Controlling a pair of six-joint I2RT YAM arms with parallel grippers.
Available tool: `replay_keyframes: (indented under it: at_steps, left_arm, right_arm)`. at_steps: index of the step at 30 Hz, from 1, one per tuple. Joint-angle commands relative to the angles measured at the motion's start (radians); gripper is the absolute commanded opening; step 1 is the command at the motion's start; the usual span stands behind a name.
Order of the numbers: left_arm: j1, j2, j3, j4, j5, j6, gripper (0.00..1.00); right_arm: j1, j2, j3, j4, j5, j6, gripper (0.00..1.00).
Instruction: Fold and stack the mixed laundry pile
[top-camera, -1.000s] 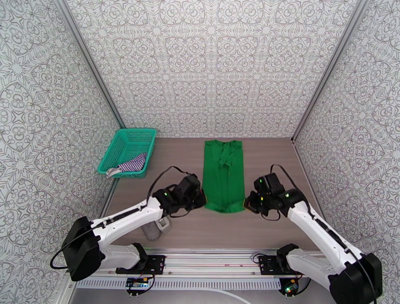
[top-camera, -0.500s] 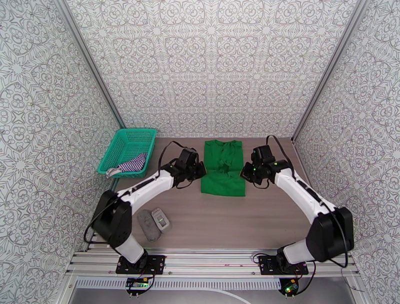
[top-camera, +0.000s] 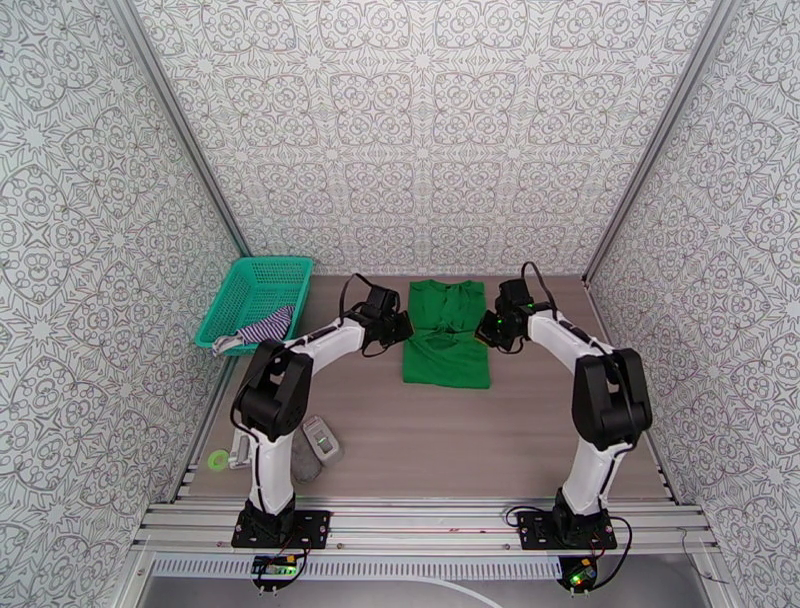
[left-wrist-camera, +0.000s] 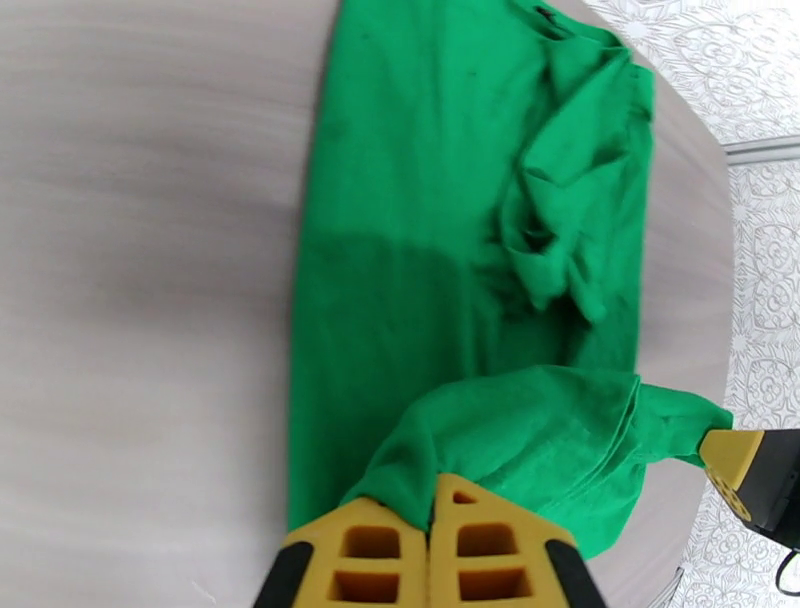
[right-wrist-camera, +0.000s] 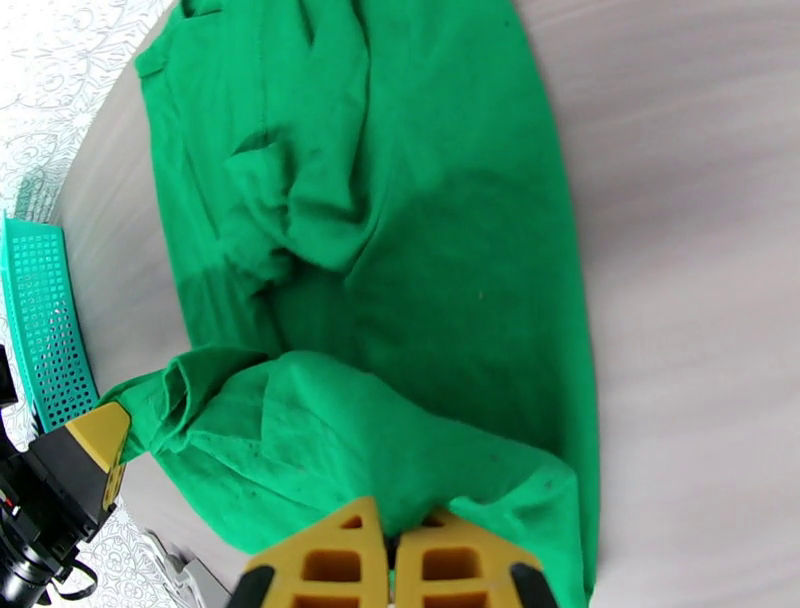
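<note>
1. Top external view, nearest edge: both arm bases are bolted to a metal rail (top-camera: 430, 522), the left arm on the left.
2. Just beyond the left base, two small grey objects (top-camera: 310, 445) lie side by side on the wooden table (top-camera: 440, 450). They are too small to identify.
3. Further back, both arms reach away from the rail and bend inward toward the middle of the table.
4. A plain green shirt (top-camera: 447, 362) lies in the far middle of the table, running near to far, with its collar end toward the back wall. Its near part is doubled back over itself, so the near edge is a fold.
5. The left gripper (top-camera: 402, 329) sits at the shirt's left side and the right gripper (top-camera: 486, 334) at its right side, level with each other about midway along the shirt.
6. Left wrist view: the yellow fingers (left-wrist-camera: 370, 545) are clamped together on a corner of the shirt's hem. The lifted hem stretches across to the other gripper.
7. Right wrist view: the right gripper's fingers likewise pinch the opposite hem corner.
8. At the far left stands a teal basket (top-camera: 250, 280), well apart from the shirt. A navy-and-white striped top (top-camera: 264, 326) lies in its near end, one edge drooping over the rim.
9. Grey patterned walls (top-camera: 420, 130) enclose the table on three sides.
</note>
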Motion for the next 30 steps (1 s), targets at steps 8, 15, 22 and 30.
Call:
replay_keyframes:
  at_steps: [8, 15, 22, 30]
  left_arm:
    - [0.017, 0.08, 0.074, 0.049, 0.067, 0.006, 0.0]
    - [0.019, 0.097, 0.078, 0.06, 0.074, -0.004, 0.0]
    - [0.023, 0.109, 0.077, 0.07, 0.075, -0.007, 0.0]
    - [0.041, 0.114, 0.043, 0.148, 0.069, -0.032, 0.41]
  right_arm:
    - [-0.023, 0.115, 0.135, 0.019, -0.075, -0.041, 0.0]
    - [-0.028, 0.168, 0.204, -0.015, -0.087, -0.064, 0.0]
    - [-0.031, 0.213, 0.254, -0.057, -0.074, -0.093, 0.0]
    - [-0.056, 0.226, 0.24, -0.041, -0.075, -0.114, 0.3]
